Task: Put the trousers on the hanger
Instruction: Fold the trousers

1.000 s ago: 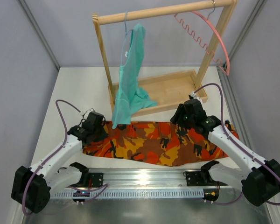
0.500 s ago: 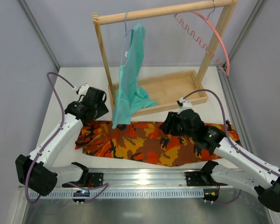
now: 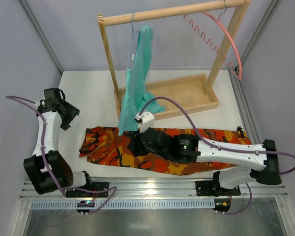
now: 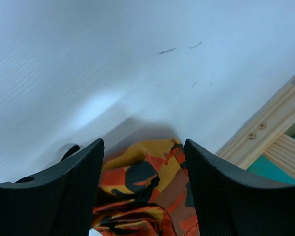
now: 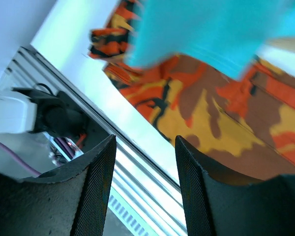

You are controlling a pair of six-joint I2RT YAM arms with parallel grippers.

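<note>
The camouflage trousers [image 3: 113,147] lie flat across the table in front of the arms, their left end slightly rumpled. The pink hanger [image 3: 233,42] hangs by its hook at the right end of the wooden rack's top bar [image 3: 172,12]. My left gripper [image 3: 68,114] is open, raised at the far left, clear of the cloth. In its wrist view the trousers' end [image 4: 142,182] shows below the open gripper [image 4: 143,162]. My right gripper [image 3: 136,142] reaches left over the trousers' middle-left. Its wrist view shows it open [image 5: 145,167] and empty above the trousers [image 5: 211,113].
A teal garment [image 3: 137,73] hangs on a thin hanger at the rack's left, its hem touching the trousers' back edge. The rack's wooden base tray [image 3: 177,93] stands behind the trousers. The metal rail [image 3: 147,187] runs along the near edge. Walls close in on both sides.
The left gripper opened, let go of the trousers' left end and swung back to the far left. The right arm swept left across the trousers, still open.
</note>
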